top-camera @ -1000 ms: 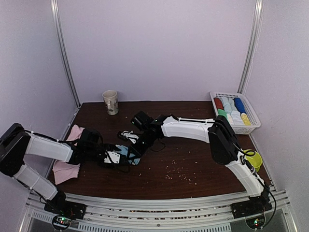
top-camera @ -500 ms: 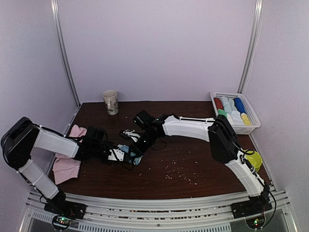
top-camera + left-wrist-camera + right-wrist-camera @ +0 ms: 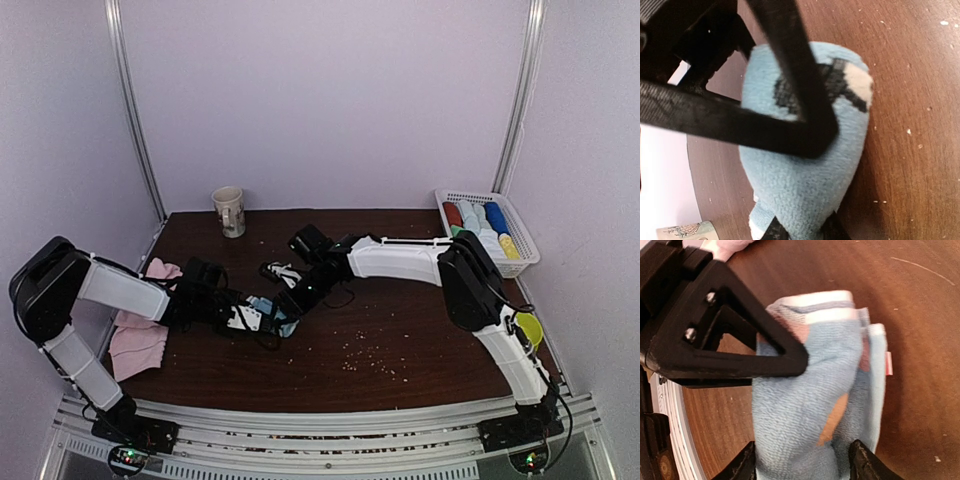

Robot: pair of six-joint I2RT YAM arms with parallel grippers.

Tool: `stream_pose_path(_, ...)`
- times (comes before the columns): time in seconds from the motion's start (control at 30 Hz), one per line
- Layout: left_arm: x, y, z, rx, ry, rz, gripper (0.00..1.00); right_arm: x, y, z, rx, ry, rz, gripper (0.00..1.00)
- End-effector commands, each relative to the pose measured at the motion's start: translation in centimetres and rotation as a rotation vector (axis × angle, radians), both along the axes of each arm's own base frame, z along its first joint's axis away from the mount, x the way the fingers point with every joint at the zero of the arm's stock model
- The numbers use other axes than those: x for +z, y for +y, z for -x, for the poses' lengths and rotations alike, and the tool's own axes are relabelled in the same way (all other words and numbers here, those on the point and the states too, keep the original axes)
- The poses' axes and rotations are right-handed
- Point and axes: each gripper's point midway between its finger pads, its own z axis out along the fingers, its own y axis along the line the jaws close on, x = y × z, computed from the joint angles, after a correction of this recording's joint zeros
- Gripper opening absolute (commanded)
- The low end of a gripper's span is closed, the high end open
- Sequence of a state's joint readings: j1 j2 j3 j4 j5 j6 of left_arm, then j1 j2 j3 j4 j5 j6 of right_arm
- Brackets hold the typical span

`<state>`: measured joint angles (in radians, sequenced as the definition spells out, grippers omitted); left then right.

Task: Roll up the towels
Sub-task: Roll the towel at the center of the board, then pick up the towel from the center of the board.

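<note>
Left gripper (image 3: 807,187): clamped on blue towel (image 3: 765,165); left wrist shows a rounded bundle.
Right gripper (image 3: 802,415): jaws apart astride it; orange patch (image 3: 832,422) visible here only.
Top view: pink towels (image 3: 138,340) lie left, well apart.

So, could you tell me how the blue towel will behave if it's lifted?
Likely floppy: the blue towel is fuzzy cloth in loose folds, so it should sag or unroll. Being fluffy fabric, it is probably light. Pushed, it would likely bunch rather than slide.

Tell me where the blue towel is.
Top view: the blue towel sits left of the table centre, between the left gripper and right gripper, pink towels to its left.
</note>
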<state>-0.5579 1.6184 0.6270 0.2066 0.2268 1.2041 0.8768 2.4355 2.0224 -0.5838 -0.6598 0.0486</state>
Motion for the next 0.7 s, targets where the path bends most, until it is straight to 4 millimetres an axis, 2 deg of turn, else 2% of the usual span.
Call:
stream_pose_path(0.0, -3.6, 1.7, 2.0, 0.001, 0.109, -0.116, 0.2, 2.7, -0.2, -2.2, -0.072, -0.033, -0.062, 0.6)
stream_pose_path(0.1, -3.4, 1.9, 1.8, 0.007, 0.092, -0.121, 0.2, 3.1, -0.1, -2.9, -0.094, -0.02, -0.085, 0.61)
stream_pose_path(0.2, -3.1, 1.9, 1.7, 0.006, 0.077, -0.121, 0.2, 4.3, -0.2, -3.6, -0.117, -0.006, -0.135, 0.62)
stream_pose_path(0.33, -2.5, 1.8, 1.6, 0.006, 0.051, -0.106, 0.19, 4.7, -0.3, -2.9, -0.094, 0.012, -0.153, 0.69)
stream_pose_path(0.37, -2.3, 1.7, 1.5, 0.005, 0.043, -0.101, 0.19, 4.7, -0.4, -2.8, -0.09, 0.02, -0.155, 0.73)
stream_pose_path(0.4, -2.1, 1.6, 1.5, 0.001, 0.032, -0.097, 0.18, 4.6, -0.5, -2.8, -0.089, 0.033, -0.158, 0.82)
stream_pose_path(0.43, -2.0, 1.6, 1.5, -0.003, 0.021, -0.094, 0.18, 4.5, -0.5, -2.7, -0.084, 0.049, -0.164, 0.97)
stream_pose_path(0.47, -1.9, 1.5, 1.6, -0.008, 0.011, -0.095, 0.18, 4.6, -0.5, -2.7, -0.083, 0.059, -0.171, 1.0)
stream_pose_path(0.53, -1.6, 1.4, 1.7, -0.012, -0.007, -0.097, 0.18, 4.8, -0.4, -2.9, -0.089, 0.067, -0.184, 1.0)
stream_pose_path(0.67, -1.4, 1.3, 1.7, -0.016, -0.023, -0.108, 0.18, 3.8, -0.3, -3.4, -0.098, 0.078, -0.146, 1.0)
